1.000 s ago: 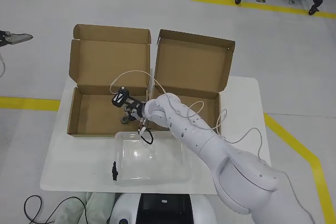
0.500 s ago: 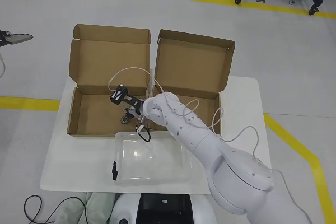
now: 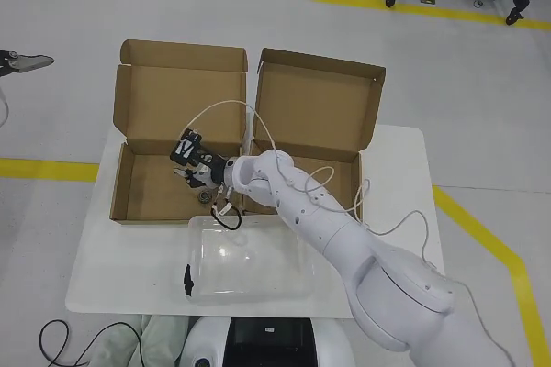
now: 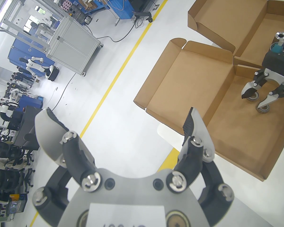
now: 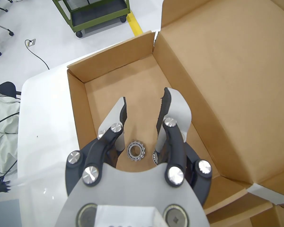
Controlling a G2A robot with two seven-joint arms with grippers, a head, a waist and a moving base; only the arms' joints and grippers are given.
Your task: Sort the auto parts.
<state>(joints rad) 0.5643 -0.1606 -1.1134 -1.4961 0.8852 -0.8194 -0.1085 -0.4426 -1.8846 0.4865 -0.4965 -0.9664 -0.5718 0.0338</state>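
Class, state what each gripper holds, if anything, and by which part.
Nothing. The right gripper is open over a bearing in the box; the left gripper is open, empty.

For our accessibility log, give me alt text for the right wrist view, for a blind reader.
The open right hand points into an open cardboard box on a white table. One ring-shaped bearing lies on the box floor between its fingers; a second bearing sits partly behind one finger.
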